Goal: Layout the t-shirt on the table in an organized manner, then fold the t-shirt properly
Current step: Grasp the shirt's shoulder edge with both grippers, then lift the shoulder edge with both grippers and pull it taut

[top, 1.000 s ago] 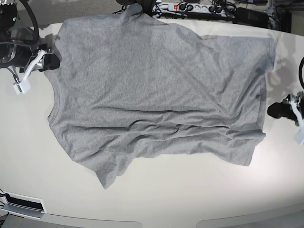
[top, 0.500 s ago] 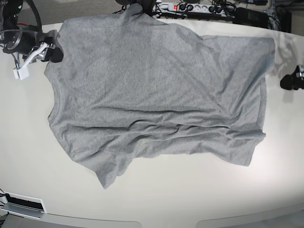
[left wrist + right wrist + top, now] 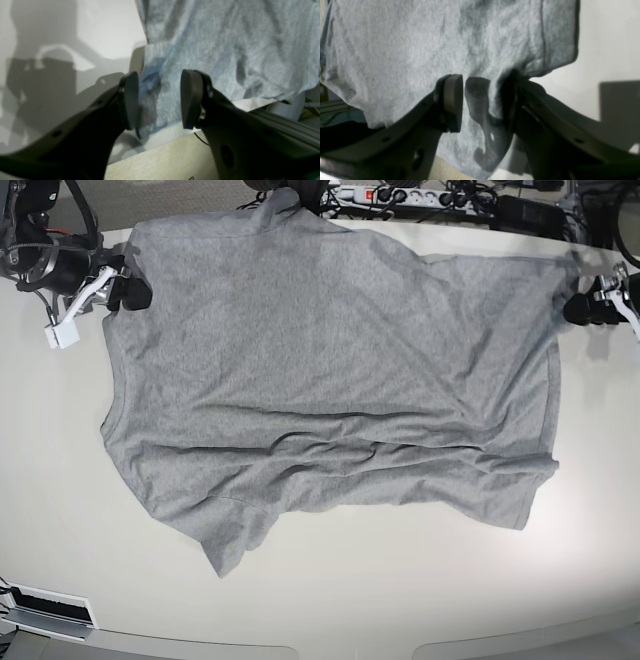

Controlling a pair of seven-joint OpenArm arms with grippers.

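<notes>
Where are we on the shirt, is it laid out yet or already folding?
Mostly laid out: the t-shirt lies spread on the table, though wrinkled across the middle, skewed, and with its far edge hanging over the table's rim. In hand: the right gripper and left gripper, both open, hover above the shirt's two far corners, nothing between their jaws. Left: grasp, straighten, then every fold.
</notes>
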